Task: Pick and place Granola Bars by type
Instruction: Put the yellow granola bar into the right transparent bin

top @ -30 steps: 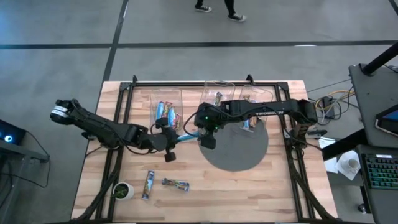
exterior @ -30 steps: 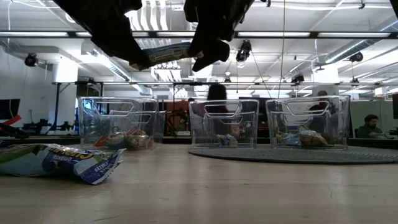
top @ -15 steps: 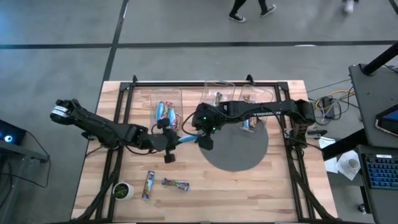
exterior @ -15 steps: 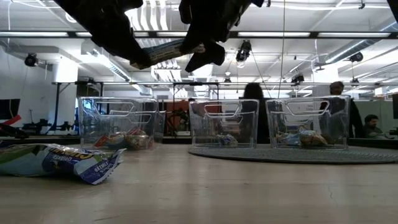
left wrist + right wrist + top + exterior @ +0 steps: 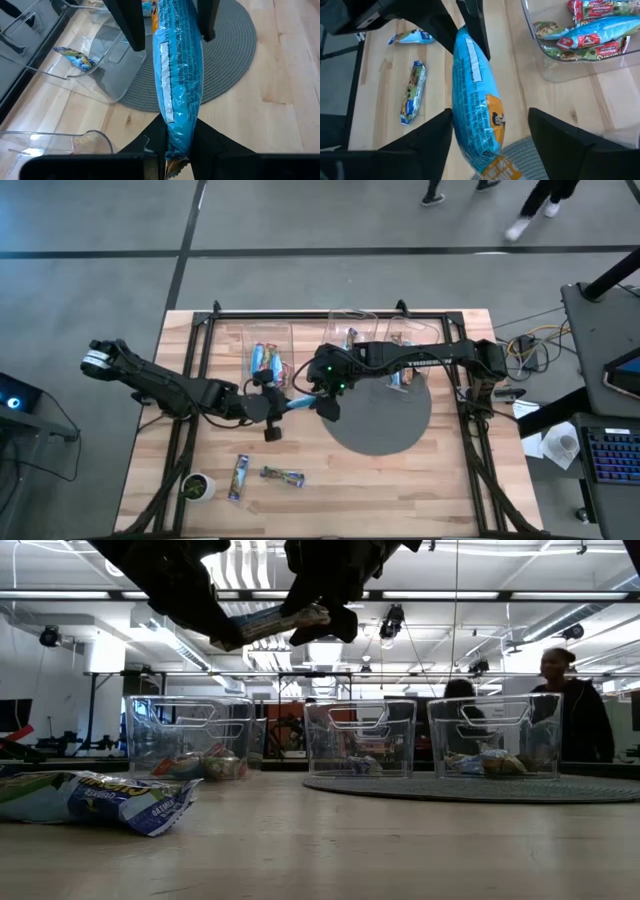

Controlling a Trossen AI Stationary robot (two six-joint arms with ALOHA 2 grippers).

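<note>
A light blue granola bar (image 5: 177,75) hangs in the air between my two grippers, above the table's middle. My left gripper (image 5: 270,406) is shut on one end of it. My right gripper (image 5: 490,114) is open, with one finger on each side of the bar's other end (image 5: 480,140). More granola bars lie flat in the left clear bin (image 5: 268,358). Two others lie on the wood near the front: one (image 5: 238,477) and another (image 5: 283,475). My left gripper pinches the bar's end nearest to it (image 5: 175,147) between its two fingers. The fingers come from the table's left, slanting down, and lie along the bar. The bar is lifted clear of the table and reaches out about level toward my right gripper. My right gripper has a finger (image 5: 440,130) close beside the bar; I cannot tell whether it touches.
Three clear bins stand in a row at the back: left (image 5: 190,735), middle (image 5: 360,735) and right (image 5: 495,735). A round grey mat (image 5: 390,420) lies right of centre. A small green and white round object (image 5: 197,486) sits near the front left. People walk beyond the table.
My right gripper has turned a little at the wrist around the bar's free end, and its lower finger now stands nearer the bar. My left gripper and the bar have kept their place.
</note>
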